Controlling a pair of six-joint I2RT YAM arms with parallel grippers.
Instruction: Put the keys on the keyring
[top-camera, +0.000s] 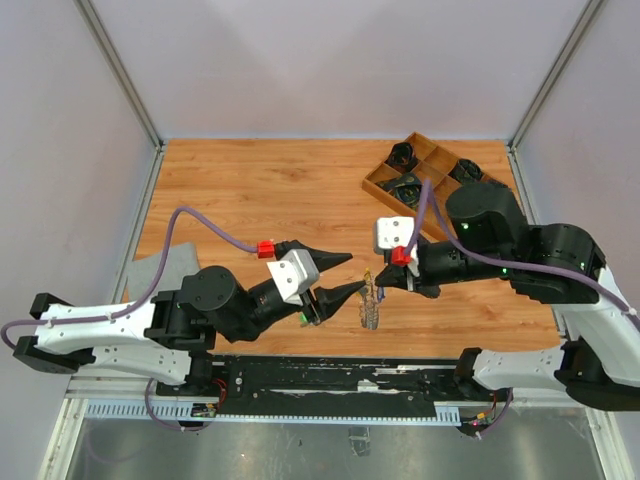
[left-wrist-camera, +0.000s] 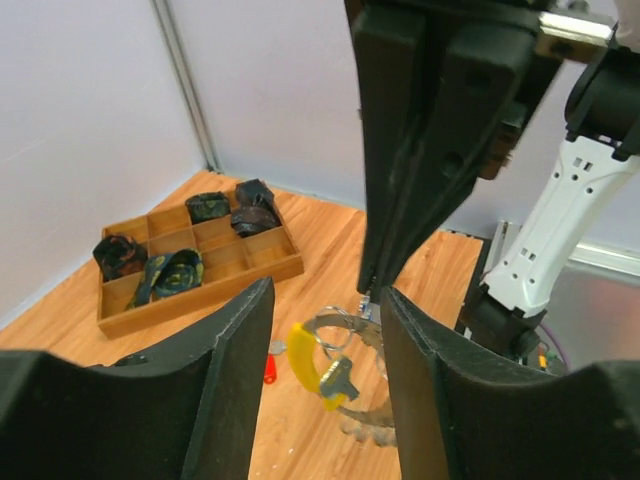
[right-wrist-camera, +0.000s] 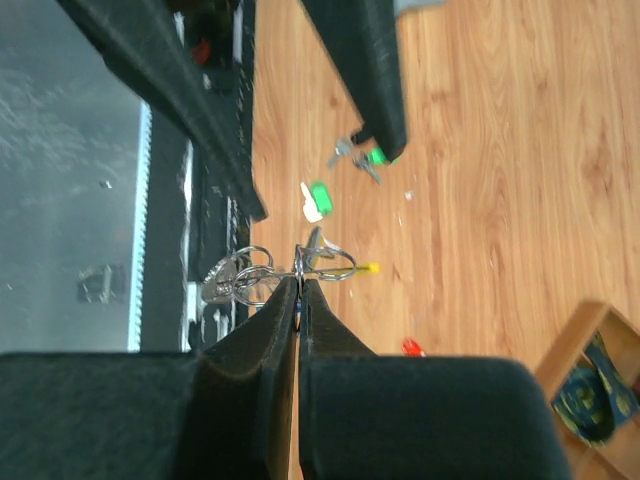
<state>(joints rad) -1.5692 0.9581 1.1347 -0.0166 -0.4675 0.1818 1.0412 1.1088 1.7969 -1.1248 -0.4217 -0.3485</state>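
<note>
Your right gripper was clamped on the keyring, which hung long axis downward from its tips above the table. Your left gripper stood spread apart just beside it.

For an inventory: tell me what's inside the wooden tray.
Dark crumpled bundles fill several compartments of the tray; at least two look bare. Anything beneath the bundles is covered.
</note>
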